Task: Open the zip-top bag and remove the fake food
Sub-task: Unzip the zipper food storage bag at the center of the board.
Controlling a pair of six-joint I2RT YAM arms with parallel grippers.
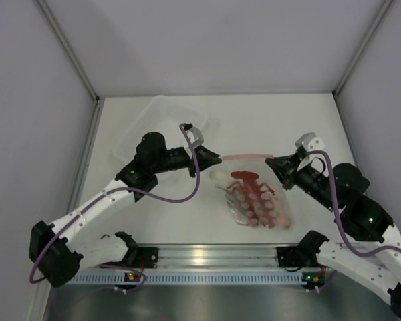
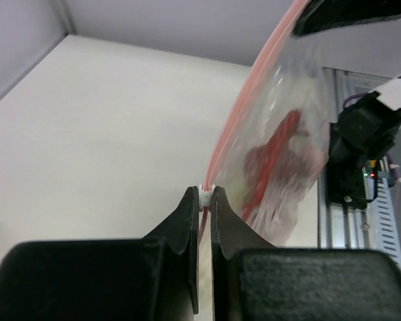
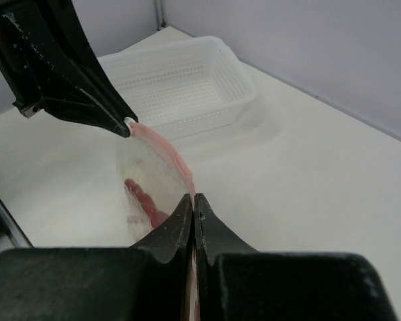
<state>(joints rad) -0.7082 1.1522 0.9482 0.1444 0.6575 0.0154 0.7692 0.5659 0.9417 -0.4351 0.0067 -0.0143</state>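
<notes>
The zip-top bag (image 1: pixel 257 200) hangs between both grippers, its pink zip strip (image 1: pixel 244 156) stretched taut from one to the other. My left gripper (image 1: pixel 217 159) (image 2: pixel 206 194) is shut on the small white slider (image 2: pixel 206 197) at the strip's left end. At the right end of the strip (image 3: pixel 177 157), my right gripper (image 1: pixel 271 162) (image 3: pixel 193 197) is shut on the bag. Inside the bag lie the fake food pieces: a red lobster (image 1: pixel 250 190) (image 2: pixel 274 150) (image 3: pixel 142 197) and a pale round piece (image 1: pixel 217 175). The other pieces are too blurred to tell apart.
A pale perforated rectangular tray (image 1: pixel 162 120) (image 3: pixel 187 87) stands at the back left, just behind the left arm. A metal rail (image 1: pixel 207 254) runs along the near edge between the arm bases. White walls close in the table on three sides.
</notes>
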